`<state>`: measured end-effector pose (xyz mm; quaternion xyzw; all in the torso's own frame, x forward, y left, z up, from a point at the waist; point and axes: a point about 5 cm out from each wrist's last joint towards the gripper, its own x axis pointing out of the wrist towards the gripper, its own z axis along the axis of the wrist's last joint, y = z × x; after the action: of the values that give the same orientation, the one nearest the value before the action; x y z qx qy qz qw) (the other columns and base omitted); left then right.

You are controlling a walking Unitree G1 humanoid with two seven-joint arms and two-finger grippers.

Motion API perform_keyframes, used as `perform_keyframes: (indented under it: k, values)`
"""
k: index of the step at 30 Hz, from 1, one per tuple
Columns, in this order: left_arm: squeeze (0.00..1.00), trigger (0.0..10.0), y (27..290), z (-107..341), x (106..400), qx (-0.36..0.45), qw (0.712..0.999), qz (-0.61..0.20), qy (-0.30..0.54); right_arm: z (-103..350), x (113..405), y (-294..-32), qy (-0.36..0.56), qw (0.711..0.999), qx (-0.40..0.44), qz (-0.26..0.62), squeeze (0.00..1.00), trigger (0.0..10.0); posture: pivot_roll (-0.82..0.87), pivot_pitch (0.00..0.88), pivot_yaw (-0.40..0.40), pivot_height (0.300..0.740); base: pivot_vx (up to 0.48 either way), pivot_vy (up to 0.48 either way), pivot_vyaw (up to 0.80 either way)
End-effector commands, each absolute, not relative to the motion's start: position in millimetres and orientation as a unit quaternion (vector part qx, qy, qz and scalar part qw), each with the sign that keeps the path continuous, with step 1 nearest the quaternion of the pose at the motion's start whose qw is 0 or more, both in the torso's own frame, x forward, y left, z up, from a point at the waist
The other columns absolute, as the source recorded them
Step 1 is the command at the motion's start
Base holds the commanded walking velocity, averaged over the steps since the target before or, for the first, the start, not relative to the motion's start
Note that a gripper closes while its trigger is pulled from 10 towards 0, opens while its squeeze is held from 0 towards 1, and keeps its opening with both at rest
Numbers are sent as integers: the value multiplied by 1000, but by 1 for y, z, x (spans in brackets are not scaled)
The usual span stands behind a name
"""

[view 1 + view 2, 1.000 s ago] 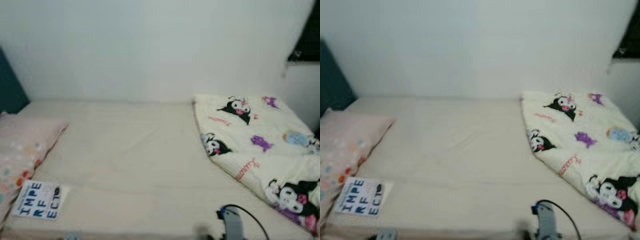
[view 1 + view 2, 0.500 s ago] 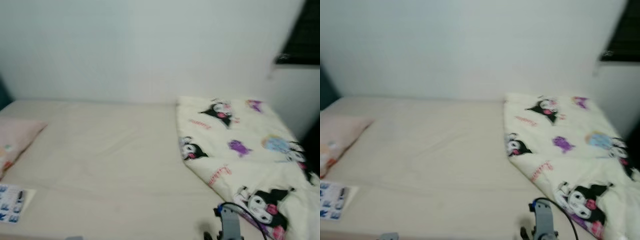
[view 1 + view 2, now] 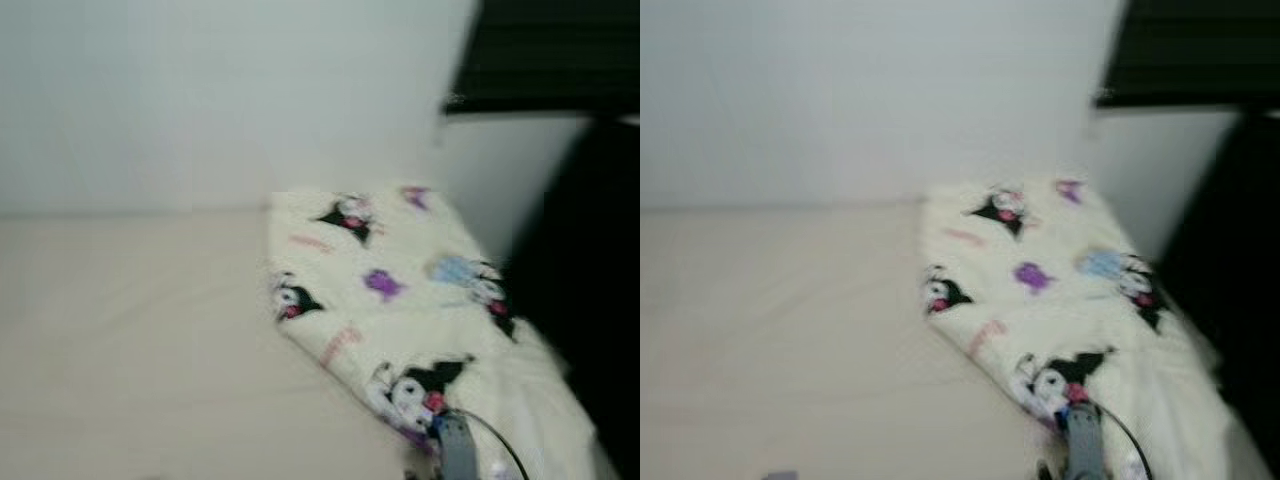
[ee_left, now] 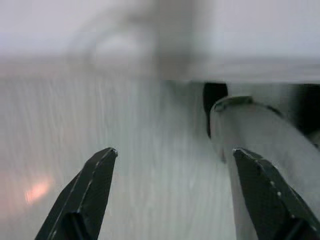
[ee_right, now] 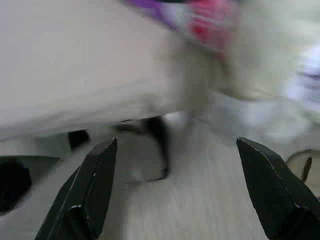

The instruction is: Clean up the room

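A cream blanket (image 3: pixel 400 300) printed with black-and-pink cartoon figures lies crumpled on the right part of a bed (image 3: pixel 130 340) with a plain cream sheet. My right arm (image 3: pixel 455 450) shows at the lower edge, in front of the blanket's near corner. In the right wrist view, my right gripper (image 5: pixel 177 185) is open, its black fingers (image 5: pixel 87 190) spread wide below the blanket's edge (image 5: pixel 200 30) and above pale floor. My left gripper (image 4: pixel 175 195) is open too, over light wood-grain floor near the bed's side. The pictures are blurred.
A white wall (image 3: pixel 220 100) runs behind the bed. At the right stand a dark window or shelf (image 3: pixel 550 55) and a dark area (image 3: pixel 590 300) beside the bed's foot. A grey rounded object (image 4: pixel 260 145) lies close to the left gripper.
The whole view has swung to the right: the pink pillow and the printed card have left the picture, and the blanket now sits near the middle. The arms have moved too.
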<state>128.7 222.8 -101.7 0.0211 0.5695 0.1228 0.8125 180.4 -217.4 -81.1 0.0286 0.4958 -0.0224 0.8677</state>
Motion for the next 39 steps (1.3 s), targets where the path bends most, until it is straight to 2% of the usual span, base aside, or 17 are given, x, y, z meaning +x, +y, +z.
perform_keyframes:
  k: [1, 6, 19, 28, 39]
  values:
    - [0, 10000, 222, -104, 121, 25, 805, 120, 581, -79, 183, -218, 488, 872, 33, -27, 0, 10000, -193, 0, 25, 740, 0, -461, -769]
    - [0, 10000, 223, -105, 119, 29, 803, 120, 584, -79, 184, -220, 486, 873, 30, -28, 0, 10000, -198, 0, 28, 740, 0, -429, 0]
    - [0, 10000, 228, -104, 118, 34, 796, 142, 588, -80, 181, -220, 492, 870, 26, -25, 0, 10000, -205, 0, 38, 740, 0, 0, 0]
    - [0, 10000, 230, -103, 118, 44, 792, 149, 591, -81, 179, -221, 493, 869, 27, -25, 0, 10000, -208, 0, 40, 740, -268, 402, 0]
    - [0, 10000, 231, -103, 118, 49, 791, 153, 591, -81, 178, -219, 493, 869, 30, -19, 0, 10000, -206, 0, 37, 740, 0, 0, 0]
